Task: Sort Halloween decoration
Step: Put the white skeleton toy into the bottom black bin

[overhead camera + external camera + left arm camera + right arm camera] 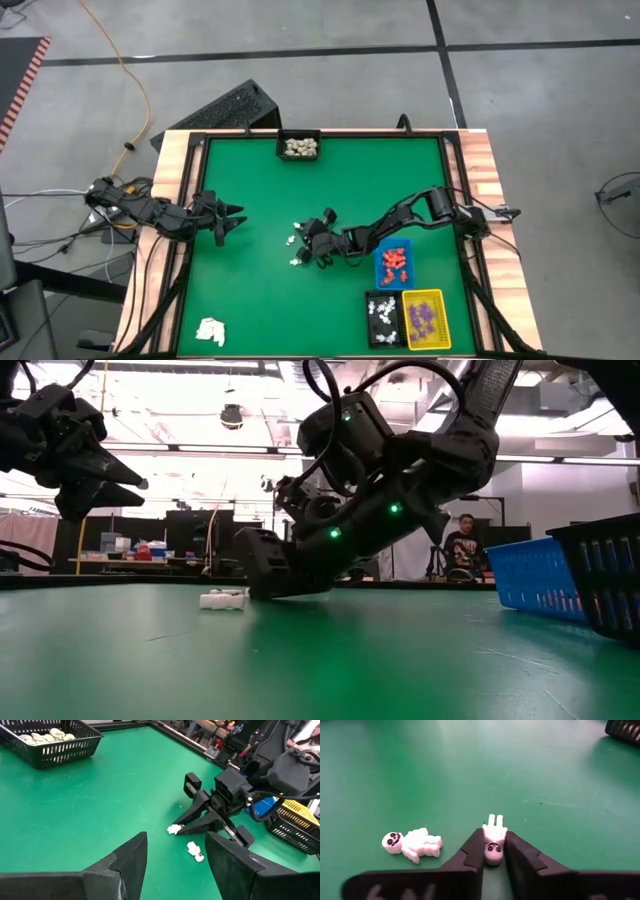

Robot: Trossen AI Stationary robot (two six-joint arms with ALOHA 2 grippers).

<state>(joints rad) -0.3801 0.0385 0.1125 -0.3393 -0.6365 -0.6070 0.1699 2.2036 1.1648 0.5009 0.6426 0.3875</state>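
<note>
Right claw (pixel 493 851) pinching a tiny white skeleton (pixel 493 841) mid-bench.

High view: cream pieces fill the black tray (pixel 299 146) at the far edge; blue tray (pixel 394 266) holds red ones, the near-right black tray (pixel 382 318) white, the yellow tray (pixel 424 319) purple.
Low view: a loose skeleton (pixel 222 599) lies flat.
Left wrist view: left claw (pixel 175 852) spread, idle.
Right wrist view: fingers clamp the skeleton's sides; it looks light, stiff, slippery.
</note>
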